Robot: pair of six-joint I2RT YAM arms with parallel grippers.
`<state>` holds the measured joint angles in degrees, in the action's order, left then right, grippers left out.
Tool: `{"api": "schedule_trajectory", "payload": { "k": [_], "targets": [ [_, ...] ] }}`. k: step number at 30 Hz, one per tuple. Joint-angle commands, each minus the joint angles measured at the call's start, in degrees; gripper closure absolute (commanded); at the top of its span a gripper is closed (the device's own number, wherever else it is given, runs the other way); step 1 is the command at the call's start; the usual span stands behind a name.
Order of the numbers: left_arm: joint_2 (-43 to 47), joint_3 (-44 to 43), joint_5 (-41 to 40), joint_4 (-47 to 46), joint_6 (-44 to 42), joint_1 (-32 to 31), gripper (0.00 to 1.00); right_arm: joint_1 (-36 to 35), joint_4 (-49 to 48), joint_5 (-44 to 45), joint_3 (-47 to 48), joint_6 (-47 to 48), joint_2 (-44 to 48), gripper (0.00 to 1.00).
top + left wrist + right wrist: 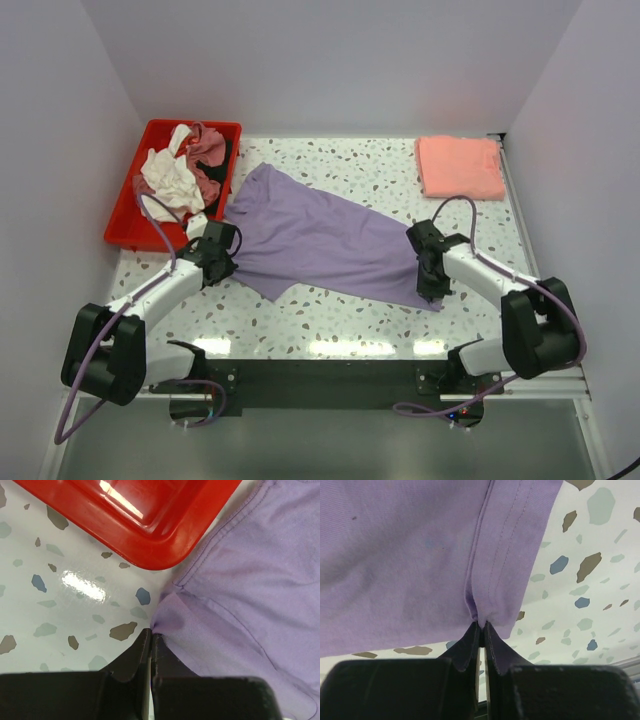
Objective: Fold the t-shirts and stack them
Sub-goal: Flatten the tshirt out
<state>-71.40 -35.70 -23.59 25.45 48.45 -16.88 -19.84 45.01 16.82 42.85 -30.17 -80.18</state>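
A large lavender-purple t-shirt [320, 240] lies spread across the middle of the table. My left gripper [222, 262] is shut on its left edge, pinching a fold of purple cloth [172, 620] beside the red tray's corner. My right gripper [432, 285] is shut on the shirt's hemmed right edge [492, 580]. A folded salmon-pink t-shirt [460, 166] lies at the back right. White [172, 180], dusty-rose [207, 148] and dark shirts lie crumpled in the red tray.
The red plastic tray [128, 222] stands at the back left, its corner [150, 535] close to my left gripper. White walls enclose the speckled table [330, 315] on three sides.
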Motion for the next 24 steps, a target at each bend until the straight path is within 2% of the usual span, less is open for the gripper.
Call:
{"api": "schedule_trajectory", "payload": {
  "k": [1, 6, 12, 16, 24],
  "targets": [
    [0.12, -0.07, -3.21, 0.12, 0.86, 0.62, 1.0, 0.5, 0.07, -1.08, 1.97, 1.43, 2.92, 0.95],
    [0.21, -0.24, -4.27, 0.57, 1.74, 0.8, 1.0, 2.43, 1.04, -2.14, 2.5, 2.57, 6.43, 1.0],
    [2.57, -4.01, -2.69, 1.09, 2.01, 0.8, 1.0, 7.0, -1.33, -6.09, 6.36, 3.01, 14.34, 1.0],
    [9.15, -11.55, -2.68, 1.88, 0.86, 0.8, 1.0, 11.21, -3.53, -9.44, 12.33, 2.58, 19.52, 1.0],
    [17.6, -26.77, -1.63, -0.23, -1.33, 0.8, 1.0, 13.24, -2.04, -2.41, 26.92, 1.26, 24.28, 1.0]
  ]
}}
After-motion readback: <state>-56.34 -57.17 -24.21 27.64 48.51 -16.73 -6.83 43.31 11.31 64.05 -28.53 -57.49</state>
